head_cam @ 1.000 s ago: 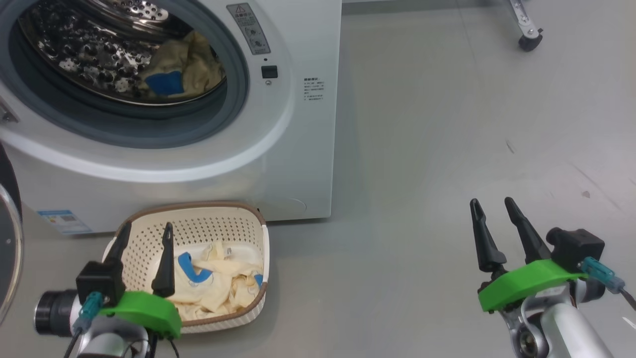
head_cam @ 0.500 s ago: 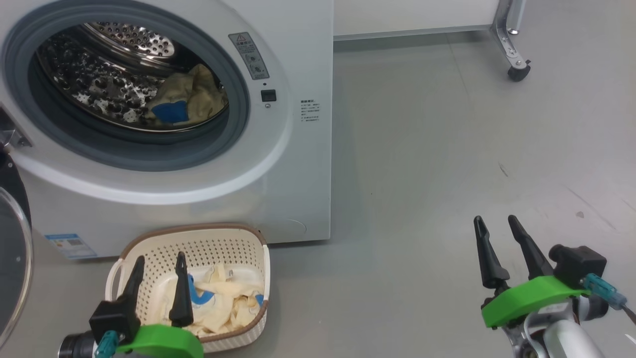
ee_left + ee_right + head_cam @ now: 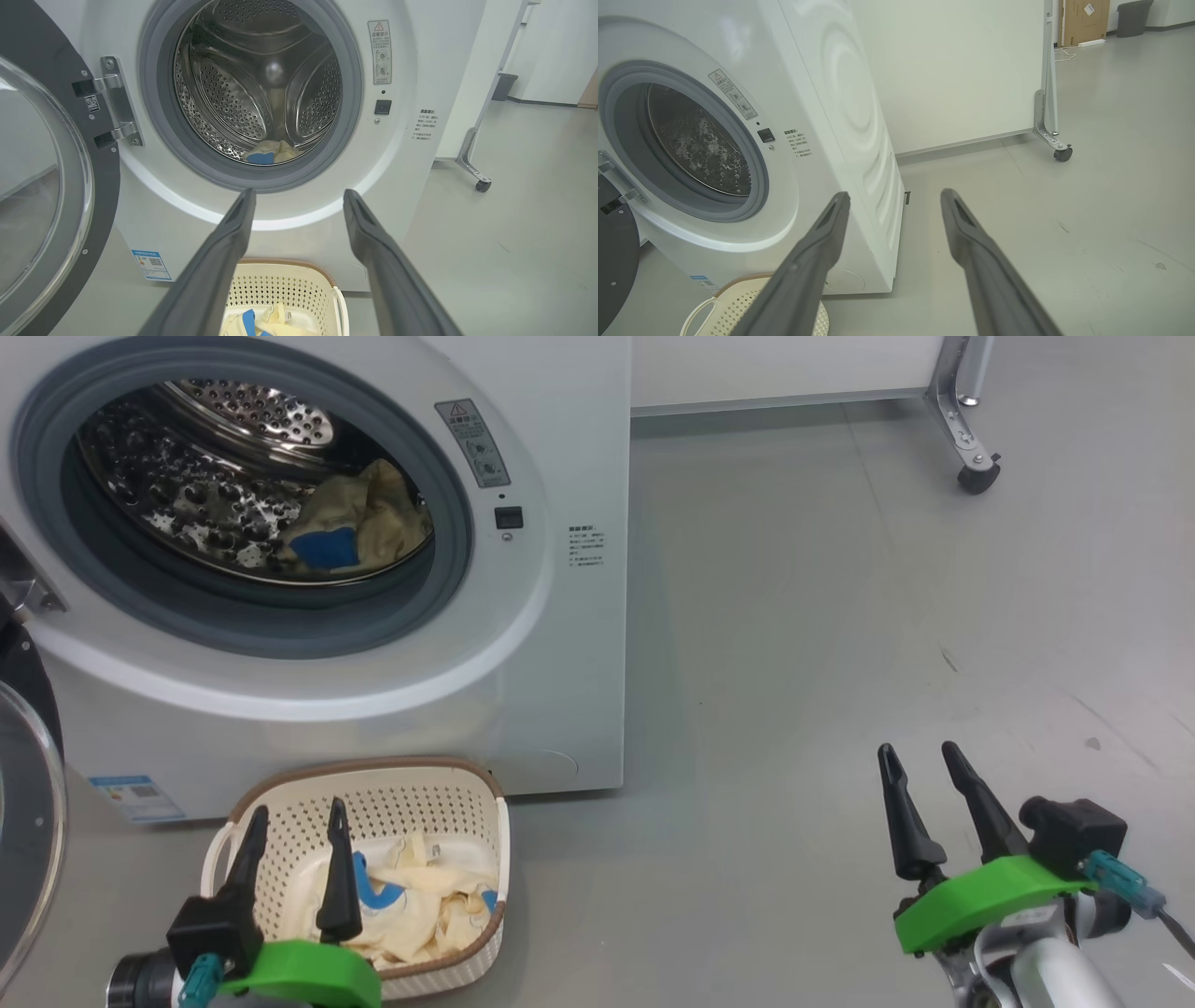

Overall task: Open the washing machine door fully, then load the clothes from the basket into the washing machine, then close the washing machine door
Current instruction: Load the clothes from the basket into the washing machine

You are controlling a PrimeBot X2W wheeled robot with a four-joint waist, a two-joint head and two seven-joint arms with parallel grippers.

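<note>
since a second ago the camera tilted up; left gripper (image 3: 298, 806) and right gripper (image 3: 917, 749) stay spread, empty. at 7 o'clock the basket (image 3: 373, 764) cradles crumpled pale yellow clothes (image 3: 420, 896) with blue trim.

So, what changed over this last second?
The whole head view shifted, so the camera moved; the left gripper shifted a little to the right against the floor, and nothing was taken or let go. The left gripper stays open over the basket, the right gripper open over the floor. Clothes remain in the basket and drum; the door stays open.
</note>
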